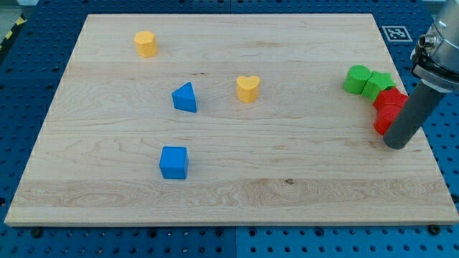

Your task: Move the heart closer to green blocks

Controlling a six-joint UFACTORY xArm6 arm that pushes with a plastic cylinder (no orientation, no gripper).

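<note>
The yellow heart block (247, 88) lies near the middle of the wooden board. Two green blocks sit at the view's right: a green round-edged block (356, 79) and a green star-like block (377, 84) touching it. My tip (396, 145) is at the view's right, just right of and below the red blocks, far to the right of the heart. The rod hides part of the lower red block.
Two red blocks (389, 99) (386, 118) sit just below the green ones. A blue triangle block (185, 97) is left of the heart, a blue cube (174, 162) lower left, a yellow hexagon-like block (145, 44) at upper left. The board's right edge (423, 136) is close to my tip.
</note>
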